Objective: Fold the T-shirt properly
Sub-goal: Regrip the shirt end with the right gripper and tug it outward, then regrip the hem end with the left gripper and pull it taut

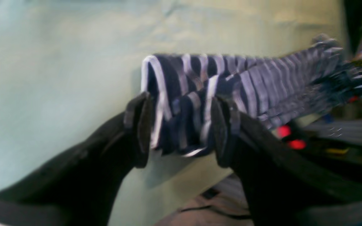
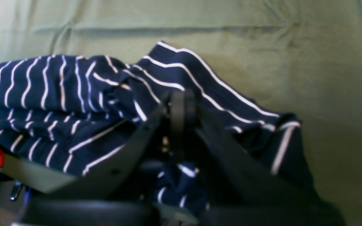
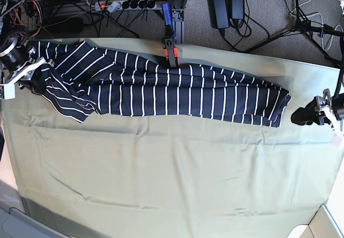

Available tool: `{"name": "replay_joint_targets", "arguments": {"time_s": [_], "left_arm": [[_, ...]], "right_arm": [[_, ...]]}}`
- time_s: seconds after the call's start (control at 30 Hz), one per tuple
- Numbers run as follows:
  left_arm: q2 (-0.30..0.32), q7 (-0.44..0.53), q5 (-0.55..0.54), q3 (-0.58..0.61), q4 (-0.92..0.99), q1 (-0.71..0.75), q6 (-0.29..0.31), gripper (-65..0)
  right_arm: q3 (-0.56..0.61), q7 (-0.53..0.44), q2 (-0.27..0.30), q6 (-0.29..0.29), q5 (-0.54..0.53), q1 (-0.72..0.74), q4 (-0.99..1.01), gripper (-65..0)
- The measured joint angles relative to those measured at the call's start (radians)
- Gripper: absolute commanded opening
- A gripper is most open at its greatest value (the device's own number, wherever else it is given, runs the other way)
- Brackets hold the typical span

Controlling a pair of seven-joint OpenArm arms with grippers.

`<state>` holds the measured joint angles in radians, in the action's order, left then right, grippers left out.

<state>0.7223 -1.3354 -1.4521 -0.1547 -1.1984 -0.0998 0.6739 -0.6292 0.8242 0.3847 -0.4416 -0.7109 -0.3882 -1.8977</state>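
Note:
The navy T-shirt [image 3: 172, 90] with thin white stripes lies stretched in a long band across the back of the table. My right gripper [image 3: 32, 69] is at its left end. In the right wrist view the gripper [image 2: 181, 110] is shut on the T-shirt [image 2: 52, 91], with fabric draped over the fingers. My left gripper [image 3: 298, 114] is at the shirt's right end. In the left wrist view this gripper [image 1: 181, 128] is closing on a thick bunch of the striped T-shirt [image 1: 247, 84] between its fingers, slightly above the cloth. That view is blurred.
A plain olive-green cloth [image 3: 172, 173] covers the table. An orange and blue clamp [image 3: 170, 52] sits at the back edge by the shirt. Cables and power strips [image 3: 129, 4] lie on the floor behind, and a stand [image 3: 301, 28] is at the back right.

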Motion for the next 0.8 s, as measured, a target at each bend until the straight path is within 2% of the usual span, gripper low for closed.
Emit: {"name": "replay_joint_targets", "arguments": {"time_s": [0.07,0.13,0.27,0.4,0.57,0.67,0.8], "left_arm": [[0.000,-0.043,-0.008,-0.028,-0.012,-0.001,0.000,-54.1],[-0.015,-0.063,0.000,-0.038,-0.055,0.005,0.000,-60.6],[-0.081,-0.060,-0.005,-0.032,-0.261,0.048,0.003,-60.9],[-0.115,-0.050,-0.015,-0.033,-0.461,0.064,0.005,-60.9],[-0.153,-0.040,-0.005,-0.032,-0.491,0.138,0.005,-61.1],[-0.177,0.050,0.097,-0.032,-0.491,0.174,0.005,-65.0],[-0.194,0.152,0.240,-0.032,-0.487,0.210,0.005,-65.0]], "right_arm": [[0.000,0.000,0.000,0.000,0.000,0.000,0.000,-65.0],[0.000,0.000,0.000,0.000,0.000,0.000,0.000,-65.0],[0.000,0.000,-0.002,0.000,0.000,0.000,0.000,-65.0],[0.000,0.000,0.000,0.000,0.003,0.000,0.002,-65.0],[0.000,0.000,0.000,0.000,0.016,0.000,0.009,-65.0],[0.000,-0.002,-0.001,0.000,0.018,0.000,0.022,-65.0],[0.000,-0.016,0.000,0.000,0.019,0.000,0.024,-65.0]]}}
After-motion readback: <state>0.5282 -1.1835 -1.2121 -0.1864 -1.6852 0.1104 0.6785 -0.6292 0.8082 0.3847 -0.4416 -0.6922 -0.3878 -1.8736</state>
